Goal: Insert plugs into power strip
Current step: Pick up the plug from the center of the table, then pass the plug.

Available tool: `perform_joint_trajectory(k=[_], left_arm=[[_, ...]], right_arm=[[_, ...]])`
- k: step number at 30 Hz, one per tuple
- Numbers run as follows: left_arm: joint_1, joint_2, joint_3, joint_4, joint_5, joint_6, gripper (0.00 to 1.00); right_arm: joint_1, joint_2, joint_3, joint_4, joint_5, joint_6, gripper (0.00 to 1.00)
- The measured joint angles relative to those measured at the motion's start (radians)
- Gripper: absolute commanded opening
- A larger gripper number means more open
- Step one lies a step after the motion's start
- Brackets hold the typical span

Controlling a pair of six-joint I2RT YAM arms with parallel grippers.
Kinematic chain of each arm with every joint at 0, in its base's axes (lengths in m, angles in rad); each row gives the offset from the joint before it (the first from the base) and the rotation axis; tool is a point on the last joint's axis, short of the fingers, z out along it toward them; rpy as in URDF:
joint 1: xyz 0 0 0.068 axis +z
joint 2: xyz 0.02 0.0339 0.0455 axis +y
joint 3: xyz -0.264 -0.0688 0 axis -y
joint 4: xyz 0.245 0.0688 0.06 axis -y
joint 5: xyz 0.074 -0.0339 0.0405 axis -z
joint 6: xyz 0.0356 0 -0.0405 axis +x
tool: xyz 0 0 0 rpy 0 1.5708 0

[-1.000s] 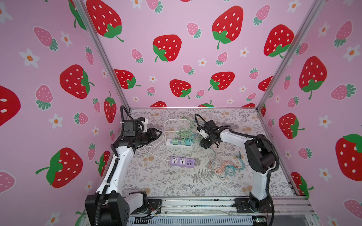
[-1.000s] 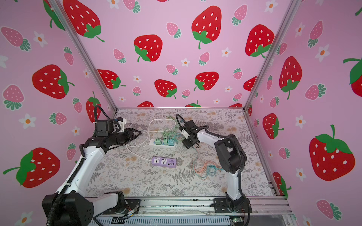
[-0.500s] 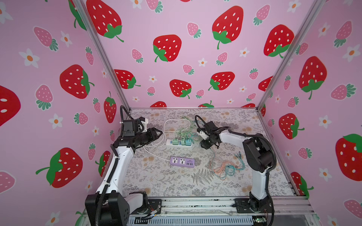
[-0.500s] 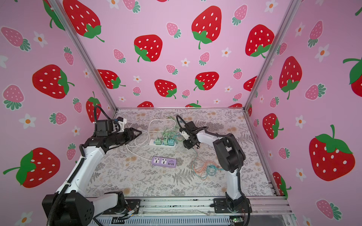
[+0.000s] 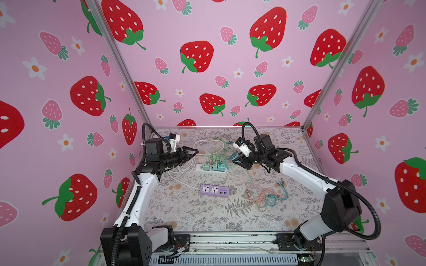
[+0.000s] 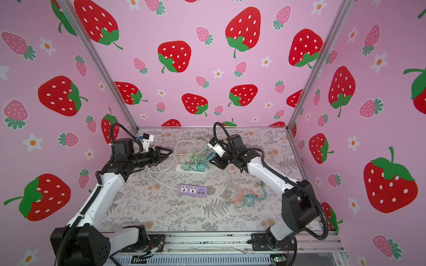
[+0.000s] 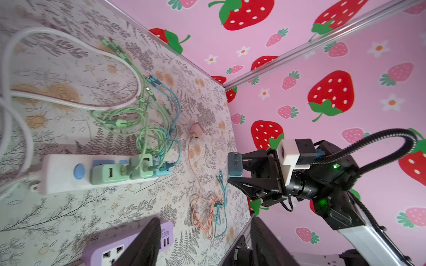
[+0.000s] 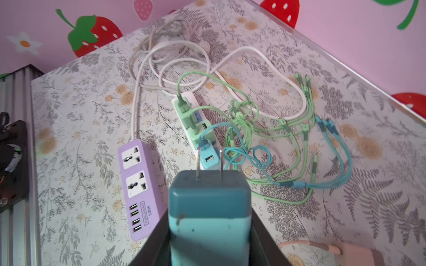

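Within the last second the right end effector (image 5: pixel 234 159) has gone from wide jaws to a firm pinch on a teal-blue plug (image 8: pixel 208 207). It now holds the plug clear of the surface (image 5: pixel 207 218), prongs pointing ahead, just off the end of the white power strip (image 5: pixel 199 168) that faces the right edge. The pick looks done, so a handover to the left end effector should come next.

The white strip, lying toward the back edge, already carries three plugs (image 7: pixel 140 167): two mint green and one teal-blue. The purple power strip (image 5: pixel 214 190), mid-surface, has both sockets bare. A peach-pink plug (image 7: pixel 196 130) lies loose near the held one, not yet picked.

The left end effector (image 5: pixel 196 152) has spread a little wider and hangs empty over the white cords (image 5: pixel 182 170) by the white strip's other end.
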Motion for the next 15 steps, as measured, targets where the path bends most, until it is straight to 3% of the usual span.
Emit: perform_joint_trajectory(k=[8,15], left_arm=[[-0.203,0.051,0.09,0.0,0.058,0.015,0.65],[-0.322,0.128,0.155,-0.018,0.072,0.037,0.64]], right_arm=[[0.059,-0.065,-0.05,0.042,-0.077,-0.066,0.18],[0.129,-0.087,-0.027,0.042,-0.063,-0.111,0.18]])
